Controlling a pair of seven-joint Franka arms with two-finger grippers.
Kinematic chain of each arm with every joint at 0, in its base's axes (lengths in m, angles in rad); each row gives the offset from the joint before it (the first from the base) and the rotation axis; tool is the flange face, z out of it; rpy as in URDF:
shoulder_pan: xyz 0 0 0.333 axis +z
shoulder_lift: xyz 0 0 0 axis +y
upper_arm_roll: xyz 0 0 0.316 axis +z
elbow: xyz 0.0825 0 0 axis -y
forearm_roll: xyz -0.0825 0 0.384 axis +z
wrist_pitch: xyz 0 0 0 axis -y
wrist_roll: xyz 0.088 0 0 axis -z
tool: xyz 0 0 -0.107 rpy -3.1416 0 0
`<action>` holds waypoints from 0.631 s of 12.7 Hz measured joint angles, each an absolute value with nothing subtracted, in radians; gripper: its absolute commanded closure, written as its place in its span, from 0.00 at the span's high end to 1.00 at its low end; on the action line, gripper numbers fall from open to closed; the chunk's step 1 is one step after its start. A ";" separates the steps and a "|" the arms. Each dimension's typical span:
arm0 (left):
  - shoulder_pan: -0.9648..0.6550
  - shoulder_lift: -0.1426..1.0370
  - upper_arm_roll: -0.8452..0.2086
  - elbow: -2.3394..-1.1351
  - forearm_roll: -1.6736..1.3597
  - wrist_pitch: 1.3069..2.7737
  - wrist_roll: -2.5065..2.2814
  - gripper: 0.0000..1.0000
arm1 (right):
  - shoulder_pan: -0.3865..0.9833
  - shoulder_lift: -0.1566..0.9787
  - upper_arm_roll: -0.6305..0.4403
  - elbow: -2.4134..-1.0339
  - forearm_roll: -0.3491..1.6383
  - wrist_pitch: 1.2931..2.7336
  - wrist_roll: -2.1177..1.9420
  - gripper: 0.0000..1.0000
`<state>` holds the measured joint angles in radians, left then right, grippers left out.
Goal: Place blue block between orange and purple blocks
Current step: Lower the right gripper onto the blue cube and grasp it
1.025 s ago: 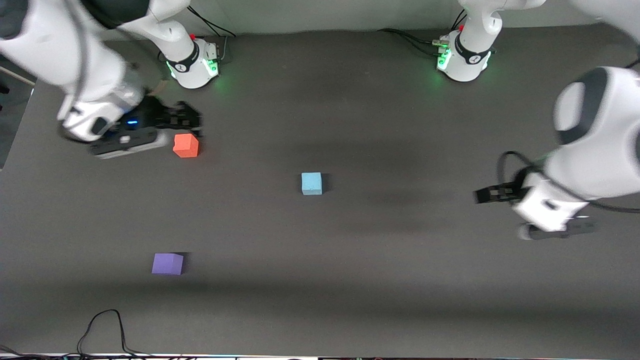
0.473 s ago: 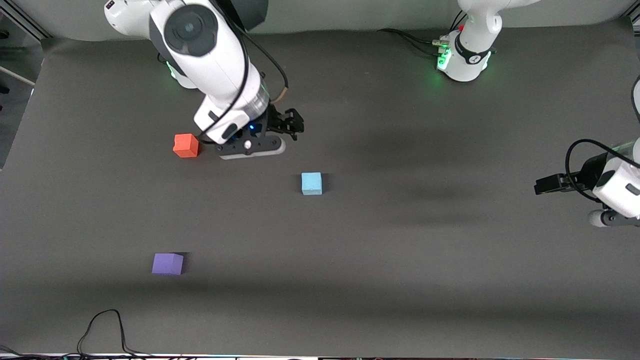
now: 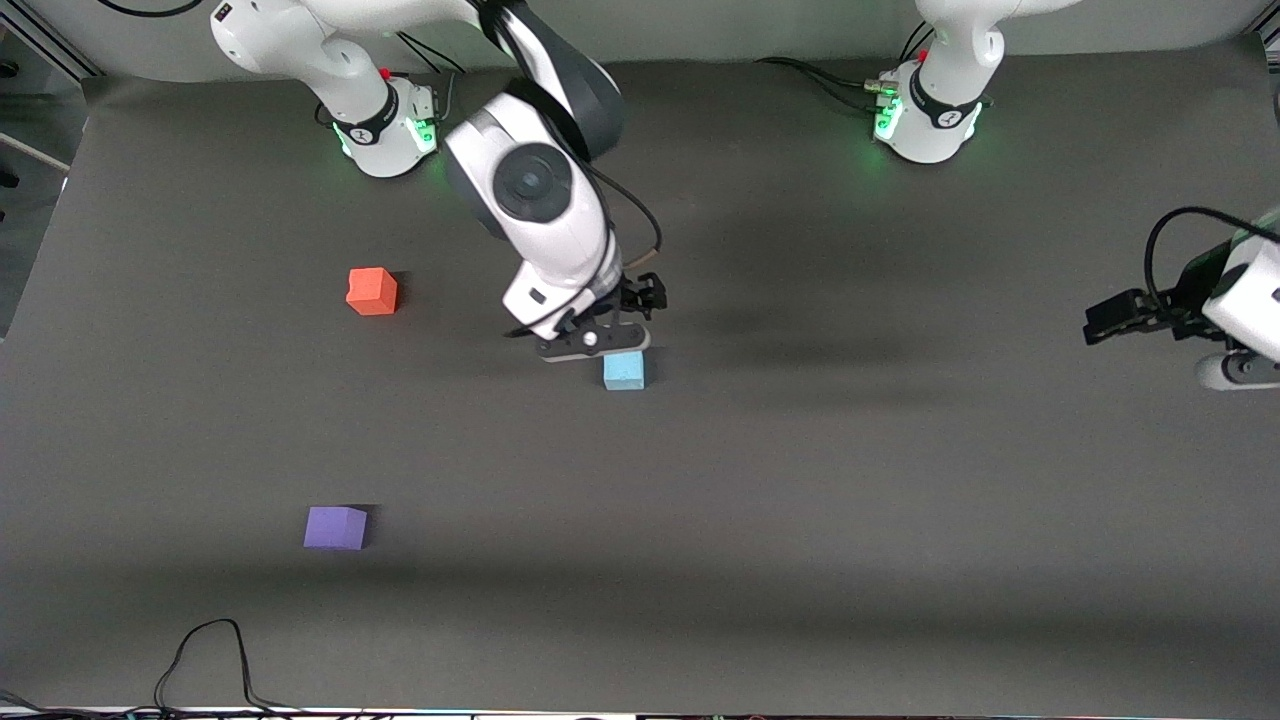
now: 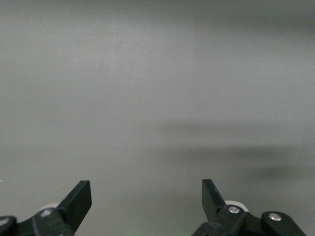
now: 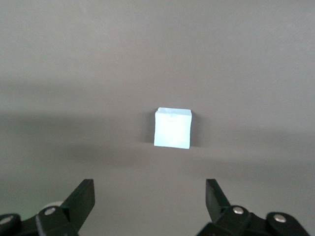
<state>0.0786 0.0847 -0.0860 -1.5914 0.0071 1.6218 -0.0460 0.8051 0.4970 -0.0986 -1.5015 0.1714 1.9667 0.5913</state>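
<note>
Both pincers spread, right pincer (image 3: 643,296) over blue block (image 3: 623,370).

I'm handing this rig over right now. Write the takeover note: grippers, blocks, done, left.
Right gripper: open, empty, over the small light-blue foam cube, not touching it.
Left gripper: open, empty, waiting over bare mat at the left arm's end of the table.
Orange-red cube and violet cube sit toward the right arm's end, the violet one nearer the front camera, with a wide gap between them.
Done: nothing placed; the blue cube lies outside that gap.
Left: grasp the blue cube and set it between the other two.
</note>
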 measured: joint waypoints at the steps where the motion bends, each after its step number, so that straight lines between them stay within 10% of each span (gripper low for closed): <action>1: 0.030 0.072 -0.034 -1.596 0.007 1.615 -0.036 1.00 | 0.812 0.520 -0.099 -1.522 0.168 1.992 0.591 1.00; 8: -0.006 0.061 -0.009 -1.616 0.007 1.614 -0.029 1.00 | 0.853 0.627 -0.099 -1.613 0.158 2.187 0.587 1.00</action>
<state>-0.0056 0.0608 -0.0093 -1.6159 0.0071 1.6136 -0.0291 0.8526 0.6267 -0.0988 -1.6127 0.1580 2.1866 0.5865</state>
